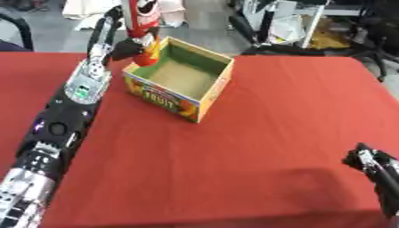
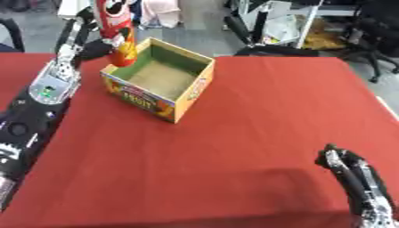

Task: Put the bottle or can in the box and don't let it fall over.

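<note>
Cluttered workroom behind: chairs, white frames, grey floor. Nearest, a red table [image 1: 257,133] filling most of both views. On it, towards the far left, an open box [image 1: 181,84] with green inner walls, a bare brown floor and fruit print outside, set cornerwise to the table edge. Above its far-left side, a tall can [image 1: 143,26], red and white above, orange at the base, upright or nearly so, base hanging at about rim level and apparently just over the wall rather than over the middle. Left robot hand [image 1: 128,46] wrapped round the can low down, dark fingers curled against its side. Right robot hand [image 2: 347,167] idle at the lower right, fingers pointing forward and relaxed, holding nothing.

Risks, as a judgement: base catching the rim on the way down and tipping the can; release while tilted or still above the floor, toppling so tall a can; box pushed askew across the cloth by a knock from can or fingers.

Hard to make out: top of the can cut off by the upper edge; exact fingertip contact lost in dark blur; base hiding part of the box's left wall, so true clearance over the rim unclear; label unreadable.
</note>
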You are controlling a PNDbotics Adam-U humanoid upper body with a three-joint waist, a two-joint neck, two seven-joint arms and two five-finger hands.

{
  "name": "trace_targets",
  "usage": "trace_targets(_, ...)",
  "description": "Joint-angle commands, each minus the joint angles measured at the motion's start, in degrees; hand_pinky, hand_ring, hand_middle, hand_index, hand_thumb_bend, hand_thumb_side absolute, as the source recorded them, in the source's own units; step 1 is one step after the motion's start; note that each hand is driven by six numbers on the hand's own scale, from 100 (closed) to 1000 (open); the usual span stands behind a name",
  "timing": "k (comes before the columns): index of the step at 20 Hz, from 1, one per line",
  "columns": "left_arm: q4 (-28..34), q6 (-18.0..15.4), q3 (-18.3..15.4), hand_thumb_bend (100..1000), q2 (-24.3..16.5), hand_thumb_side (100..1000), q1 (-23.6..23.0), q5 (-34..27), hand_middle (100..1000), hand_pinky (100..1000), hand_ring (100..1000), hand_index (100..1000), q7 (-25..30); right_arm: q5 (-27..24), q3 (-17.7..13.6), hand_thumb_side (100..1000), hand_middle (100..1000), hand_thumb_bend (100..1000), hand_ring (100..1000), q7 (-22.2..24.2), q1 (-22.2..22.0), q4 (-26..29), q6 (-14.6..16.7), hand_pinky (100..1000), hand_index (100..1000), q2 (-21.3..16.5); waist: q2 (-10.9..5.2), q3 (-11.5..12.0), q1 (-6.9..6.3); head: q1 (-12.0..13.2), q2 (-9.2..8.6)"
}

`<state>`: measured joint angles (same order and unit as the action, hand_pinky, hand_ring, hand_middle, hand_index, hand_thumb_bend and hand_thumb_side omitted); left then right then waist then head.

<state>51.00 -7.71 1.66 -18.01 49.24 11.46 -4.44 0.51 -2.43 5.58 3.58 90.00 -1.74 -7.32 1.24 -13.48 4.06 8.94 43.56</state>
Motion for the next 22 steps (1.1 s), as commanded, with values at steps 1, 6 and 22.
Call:
trace_targets(1,-1.48,-1.36,0.93,100,1.38,216,2.21,1.80,885,1000,980,558,0.50,-0.30,0.13,558,532,100,632,0.44,0.88,0.54,0.14,805,565,-0.63,-0.43,-0.47,0.09,0.12,-1.04)
trace_targets(6,-2.31,-4.21,3.69,632,2.60,734,1.87,10.97,941,1000,1000,984,4.84,-0.33,0.21,560,532,100,632,0.57,1.05,0.51,0.13,806,566,-0.47,-0.39,-0.94,0.04,0.30,-1.00)
trace_targets(22,18.29,-0.84,-0.26,524,-3.59,801,-9.95,3.67,938,1000,1000,1000,2.53,-0.22,-0.83,561,532,100,632,-0.32,1.06,0.63,0.10,806,566,-0.61,-0.21,1.75,-0.22,-1.38,-1.47)
